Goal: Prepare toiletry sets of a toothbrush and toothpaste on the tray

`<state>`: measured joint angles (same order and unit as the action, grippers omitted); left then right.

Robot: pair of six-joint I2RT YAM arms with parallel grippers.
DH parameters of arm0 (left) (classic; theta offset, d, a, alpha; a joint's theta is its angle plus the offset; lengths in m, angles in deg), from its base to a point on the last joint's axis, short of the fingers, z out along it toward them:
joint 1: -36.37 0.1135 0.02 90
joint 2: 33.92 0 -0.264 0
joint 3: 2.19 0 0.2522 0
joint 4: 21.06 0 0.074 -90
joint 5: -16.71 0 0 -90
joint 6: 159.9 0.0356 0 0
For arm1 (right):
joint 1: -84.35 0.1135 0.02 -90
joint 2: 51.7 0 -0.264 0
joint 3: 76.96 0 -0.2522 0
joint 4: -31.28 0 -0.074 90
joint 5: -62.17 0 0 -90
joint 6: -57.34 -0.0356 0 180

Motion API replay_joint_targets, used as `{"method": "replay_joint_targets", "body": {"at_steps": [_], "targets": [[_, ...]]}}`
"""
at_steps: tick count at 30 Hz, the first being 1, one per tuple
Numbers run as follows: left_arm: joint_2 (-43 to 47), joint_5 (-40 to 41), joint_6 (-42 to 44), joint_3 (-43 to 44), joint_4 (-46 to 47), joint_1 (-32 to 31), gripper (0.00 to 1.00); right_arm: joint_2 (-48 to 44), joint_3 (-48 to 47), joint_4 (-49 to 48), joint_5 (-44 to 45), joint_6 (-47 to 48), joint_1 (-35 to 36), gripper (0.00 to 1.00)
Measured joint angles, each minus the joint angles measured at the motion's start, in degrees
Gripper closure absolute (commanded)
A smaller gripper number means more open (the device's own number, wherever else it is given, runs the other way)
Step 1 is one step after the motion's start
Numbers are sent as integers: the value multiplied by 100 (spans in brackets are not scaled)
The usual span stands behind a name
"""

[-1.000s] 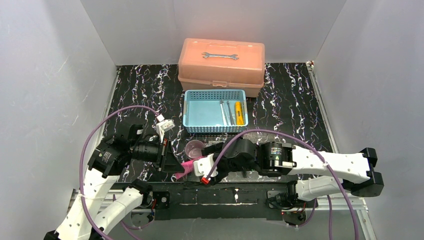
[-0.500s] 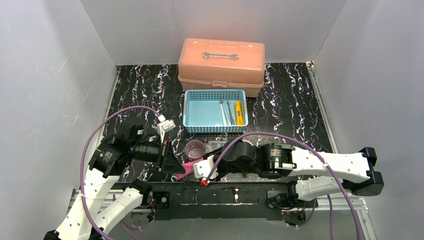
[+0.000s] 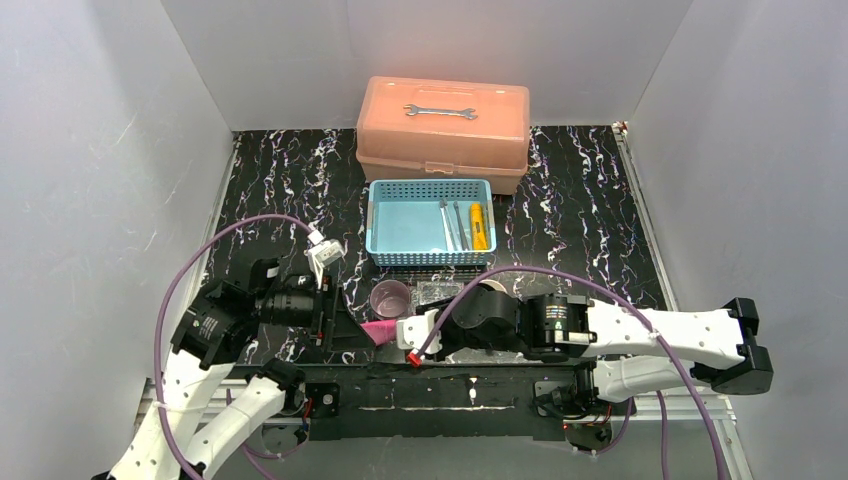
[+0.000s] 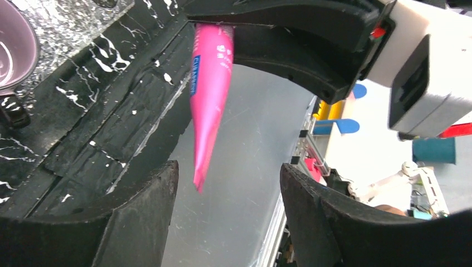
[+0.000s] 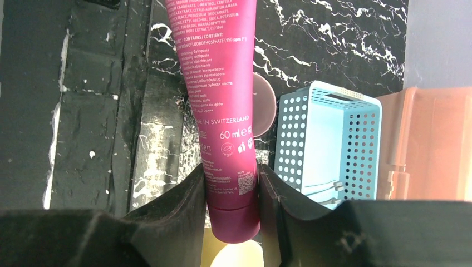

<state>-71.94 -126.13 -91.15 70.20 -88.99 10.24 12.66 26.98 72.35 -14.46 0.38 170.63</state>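
- We get bright, even light from above, only soft shadows.
- The pink tube (image 4: 210, 83) catches a sheen; the background past it is well exposed and fairly sharp.
- Right wrist: its label text reads sharp.

Magenta toothpaste tube (image 5: 222, 111) with white print, clamped near the cap end by right gripper (image 5: 231, 189), flat tail pointing left, hanging over near table edge. Yellow tube (image 3: 479, 226) lying at right side of blue basket (image 3: 400, 190), just beside two thin pale toothbrushes (image 3: 447, 226). Clear glittery tray (image 3: 440, 292) flat before basket; purple mug (image 3: 389, 298) upright at its left end.
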Motion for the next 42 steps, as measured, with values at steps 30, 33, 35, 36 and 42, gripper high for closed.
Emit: {"method": "replay_joint_targets", "body": {"at_steps": [30, 33, 35, 36, 42], "targets": [[1781, 2122, -1014, -654, 1528, -15, 25, -197, 1154, -2549, 616, -2883, 151, 84], [1781, 2162, -1163, -654, 1672, -15, 31, -173, 1257, -2739, 693, -3014, 199, 84], [1781, 2188, -1259, -654, 1775, -15, 37, -116, 1261, -2846, 769, -3088, 232, 84], [1781, 2199, -1303, -654, 1814, -15, 39, -85, 1261, -2909, 815, -3121, 251, 84], [1720, 2194, -1434, -654, 1906, -15, 49, -35, 1283, -3174, 1082, -3174, 372, 84]]}}
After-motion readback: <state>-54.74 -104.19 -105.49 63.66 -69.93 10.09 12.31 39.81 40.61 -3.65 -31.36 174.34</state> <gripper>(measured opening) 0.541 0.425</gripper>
